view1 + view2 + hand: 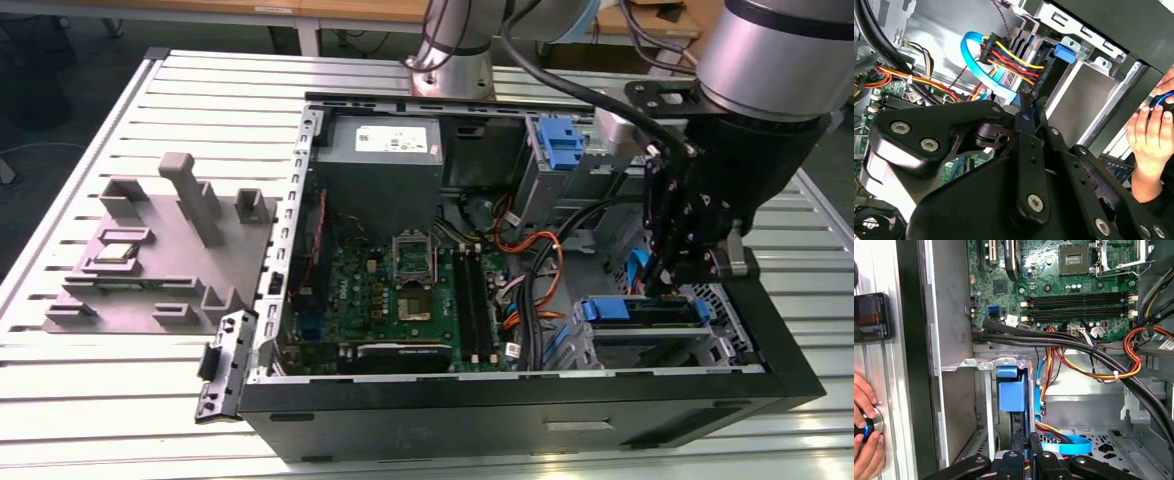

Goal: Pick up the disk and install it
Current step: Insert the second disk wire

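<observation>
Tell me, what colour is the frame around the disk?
Blue, on the disk; clearest in the first wrist view.

An open computer case (534, 415) lies on its side on a slatted metal counter (120, 400). Inside it a green circuit board (400, 290) fills the middle, with an empty processor socket (412, 258) and long memory slots (1079, 302) beside it. A grey power supply (380, 140) sits at the far end of the case, and a blue-handled caddy (561, 140) is fixed just to its right in the exterior view. Orange, red and yellow wires (1094, 365) loop across the board's right side next to thick black cables (1054, 337). On the counter at the exterior view's left stands a grey plastic holder (160, 250) carrying a small square silver chip (118, 251). A dark phone (871, 316) lies on the counter outside the case wall.
</observation>
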